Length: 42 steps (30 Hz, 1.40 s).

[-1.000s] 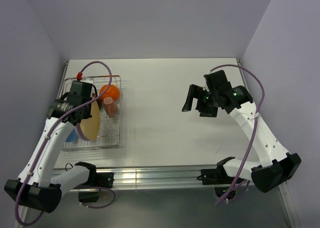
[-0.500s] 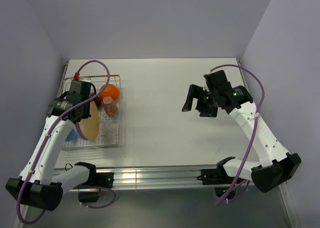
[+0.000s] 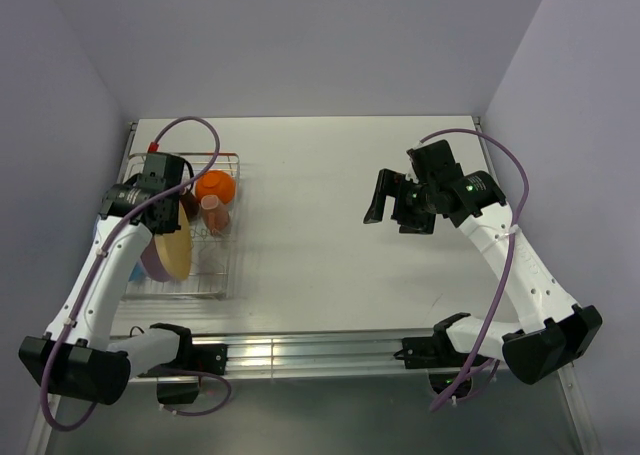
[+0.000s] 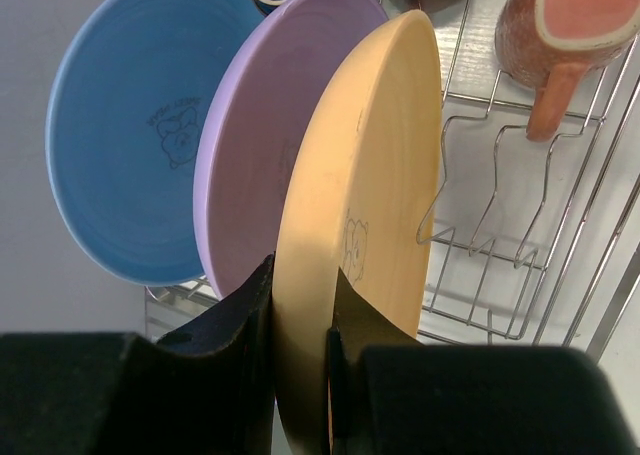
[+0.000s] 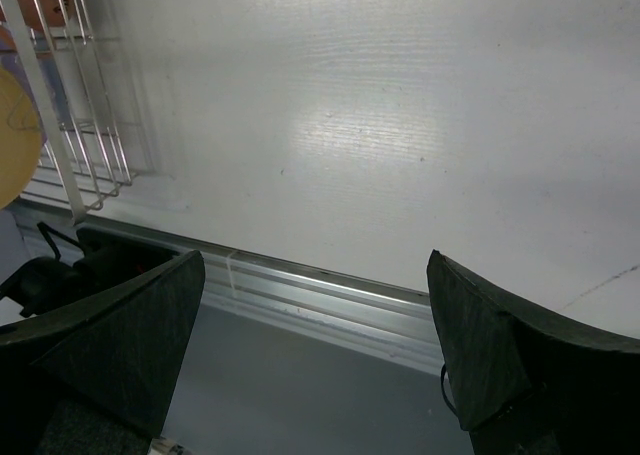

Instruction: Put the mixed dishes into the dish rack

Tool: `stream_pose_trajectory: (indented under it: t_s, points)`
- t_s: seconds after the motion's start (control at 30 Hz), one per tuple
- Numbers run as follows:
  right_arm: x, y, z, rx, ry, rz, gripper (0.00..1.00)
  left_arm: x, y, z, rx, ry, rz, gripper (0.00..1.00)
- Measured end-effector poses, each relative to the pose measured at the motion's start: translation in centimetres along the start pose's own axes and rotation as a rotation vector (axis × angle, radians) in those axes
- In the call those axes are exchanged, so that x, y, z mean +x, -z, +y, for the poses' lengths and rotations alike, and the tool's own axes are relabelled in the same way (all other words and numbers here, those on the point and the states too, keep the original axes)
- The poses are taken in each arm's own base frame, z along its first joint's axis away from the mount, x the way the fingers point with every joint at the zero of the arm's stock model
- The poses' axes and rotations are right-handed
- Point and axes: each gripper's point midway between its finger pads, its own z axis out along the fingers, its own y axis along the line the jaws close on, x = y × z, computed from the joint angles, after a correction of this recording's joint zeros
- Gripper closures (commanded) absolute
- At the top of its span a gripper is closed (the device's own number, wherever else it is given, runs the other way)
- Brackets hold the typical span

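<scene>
We judge loading nearly done: left end effector (image 4: pixel 300 310) pinching tan plate (image 4: pixel 370 205) into nine-o'clock dish rack (image 3: pixel 215 267); right end effector (image 5: pixel 315 265) wide, empty.

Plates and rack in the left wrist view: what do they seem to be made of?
The tan plate, lilac plate and blue plate are probably matte plastic or melamine, going by their even colour, soft sheen and small printed mark, though glazed ceramic can't be ruled out. The rack looks like bright metal wire: thin, silvery and bent into waves.
</scene>
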Motion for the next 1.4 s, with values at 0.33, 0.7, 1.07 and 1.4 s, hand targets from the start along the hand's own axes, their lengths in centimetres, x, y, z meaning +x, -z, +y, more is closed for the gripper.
stream_pose_trajectory:
  t_s: [0.33,0.7,1.07,1.4]
  points:
    - [0.2,-0.2,-0.2,0.005,0.004,0.006,0.00,-0.2,-0.8,-0.9,0.030,-0.048,0.033,0.66]
    - [0.2,-0.2,-0.2,0.006,0.004,0.006,0.00,1.2,-1.6,-0.6,0.008,-0.074,0.066,0.01]
    - [0.2,-0.2,-0.2,0.004,0.005,0.007,0.00,-5.3,3.9,0.1,0.077,0.084,-0.132,0.01]
    - [0.6,-0.2,0.4,-0.041,0.043,0.028,0.00,-8.7,11.3,-13.9,0.627,0.133,-0.241,0.01]
